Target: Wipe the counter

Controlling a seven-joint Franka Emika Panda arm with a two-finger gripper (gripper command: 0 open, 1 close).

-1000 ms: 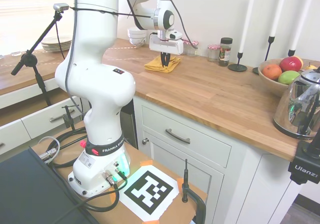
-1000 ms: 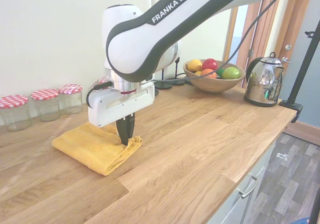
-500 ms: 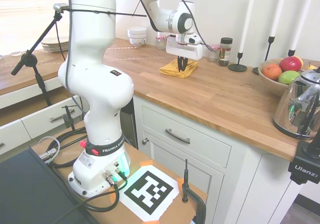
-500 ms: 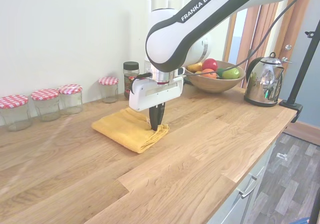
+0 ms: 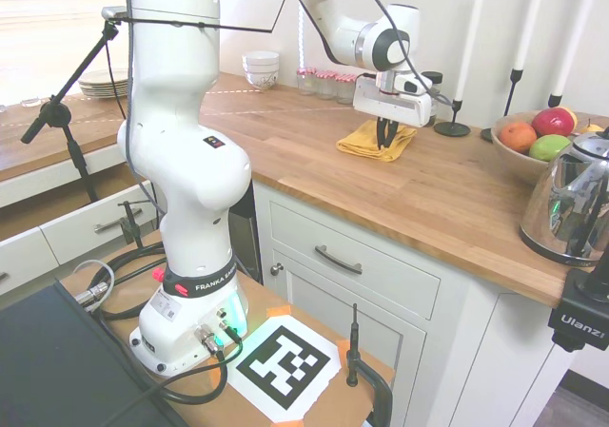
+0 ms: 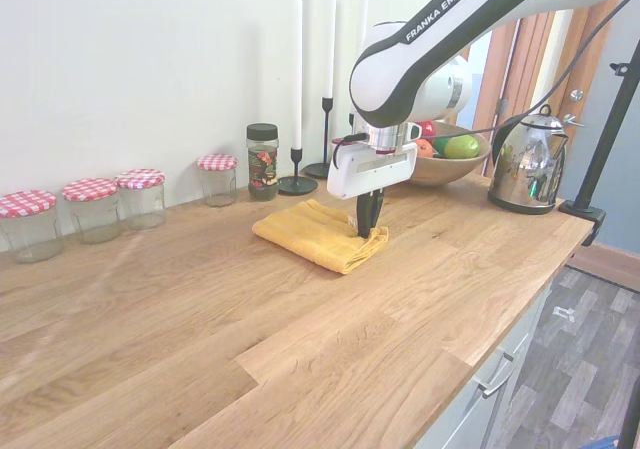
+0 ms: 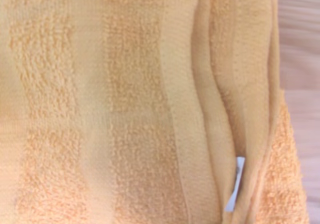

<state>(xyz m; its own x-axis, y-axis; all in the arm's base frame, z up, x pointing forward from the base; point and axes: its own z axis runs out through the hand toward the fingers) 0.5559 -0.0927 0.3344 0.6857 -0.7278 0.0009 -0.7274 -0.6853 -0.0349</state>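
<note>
A folded yellow towel (image 5: 364, 142) (image 6: 310, 234) lies flat on the long butcher-block counter (image 5: 428, 194) (image 6: 200, 319). My gripper (image 5: 383, 145) (image 6: 367, 231) points straight down onto the towel's edge nearest the fruit bowl, with its dark fingers shut together and their tips pressed into the cloth. The wrist view is filled with the towel's terry folds (image 7: 125, 104) and a small white label (image 7: 235, 184), with a strip of bare wood (image 7: 300, 44) at one side.
Along the wall stand red-checked-lid jars (image 6: 90, 204), a spice jar (image 6: 262, 161) and candlesticks (image 6: 297, 183). A fruit bowl (image 5: 519, 156) (image 6: 430, 169) and a chrome kettle (image 5: 571, 199) (image 6: 525, 159) sit further along. Stacked white bowls (image 5: 262, 68) stand behind the arm.
The gripper has slid along the counter towards the fruit bowl, dragging the towel with it past the jars to a spot in front of the candlesticks.
</note>
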